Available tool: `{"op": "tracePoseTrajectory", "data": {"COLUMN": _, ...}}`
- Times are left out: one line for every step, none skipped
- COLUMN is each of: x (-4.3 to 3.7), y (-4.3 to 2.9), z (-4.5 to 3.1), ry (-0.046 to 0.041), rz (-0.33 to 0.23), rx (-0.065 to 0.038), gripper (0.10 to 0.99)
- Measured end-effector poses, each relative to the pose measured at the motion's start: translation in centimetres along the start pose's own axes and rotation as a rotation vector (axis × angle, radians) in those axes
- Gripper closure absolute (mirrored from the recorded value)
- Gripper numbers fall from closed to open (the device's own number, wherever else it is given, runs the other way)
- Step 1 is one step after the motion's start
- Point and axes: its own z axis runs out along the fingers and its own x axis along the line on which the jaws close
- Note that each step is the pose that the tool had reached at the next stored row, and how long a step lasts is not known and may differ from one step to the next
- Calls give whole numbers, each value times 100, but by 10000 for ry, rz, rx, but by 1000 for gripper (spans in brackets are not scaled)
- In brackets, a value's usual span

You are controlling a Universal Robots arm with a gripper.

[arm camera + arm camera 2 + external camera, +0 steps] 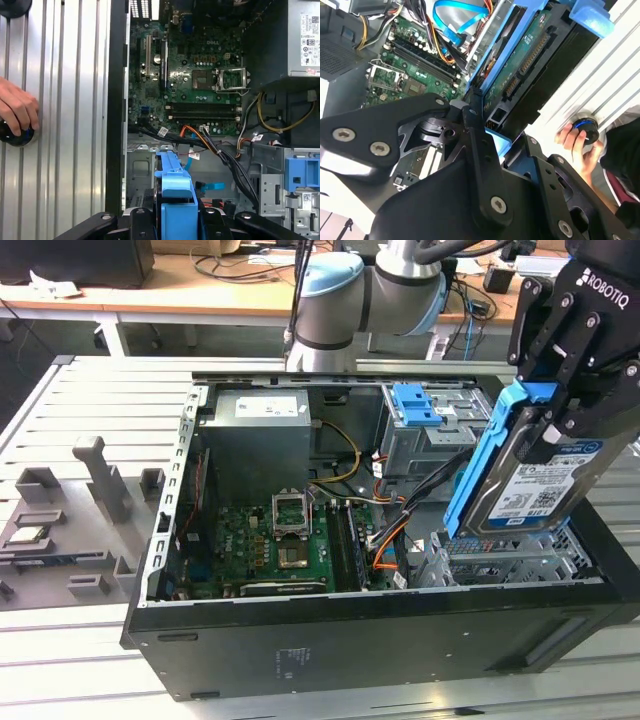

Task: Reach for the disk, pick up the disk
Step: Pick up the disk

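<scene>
The disk [535,480] is held by the claw [560,390] above the open computer case [350,630], at the exterior view's right, lifted clear of the metal drive cage [500,560] below it. The claw's black fingers [545,335] are closed on the upper end of the disk's blue plastic carrier frame [480,465]. The disk is seen tilted, its top leaning toward the exterior view's right. A flat silver-metal body is shown, with a white-and-blue barcode label facing outward and the blue frame running along its edge. In the second wrist view the disk's underside [530,60] is seen, with a green circuit board and dark connectors inside the blue frame. In the first wrist view the frame's blue end [175,190] is seen between the claw's black links. A person's hand [17,107] is rested on a dark knob on the slatted worktop [65,125] beside the case.
</scene>
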Motion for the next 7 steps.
{"op": "tracePoseTrajectory", "data": {"x": -5, "y": -1, "z": 2, "ry": 0, "rz": 0, "rx": 0, "gripper": 718}}
{"op": "tracePoseTrajectory", "data": {"x": -5, "y": -1, "z": 2, "ry": 1, "rz": 0, "rx": 0, "gripper": 718}}
{"op": "tracePoseTrajectory", "data": {"x": -6, "y": -1, "z": 1, "ry": 2, "rz": -1, "rx": 0, "gripper": 718}}
{"op": "tracePoseTrajectory", "data": {"x": -6, "y": -1, "z": 1, "ry": 1, "rz": 0, "rx": 0, "gripper": 718}}
{"op": "tracePoseTrajectory", "data": {"x": -6, "y": -1, "z": 1, "ry": 1, "rz": 0, "rx": 0, "gripper": 718}}
{"op": "tracePoseTrajectory", "data": {"x": -6, "y": -1, "z": 2, "ry": 1, "rz": 0, "rx": 0, "gripper": 718}}
{"op": "tracePoseTrajectory", "data": {"x": -7, "y": -1, "z": 2, "ry": 1, "rz": 0, "rx": 0, "gripper": 718}}
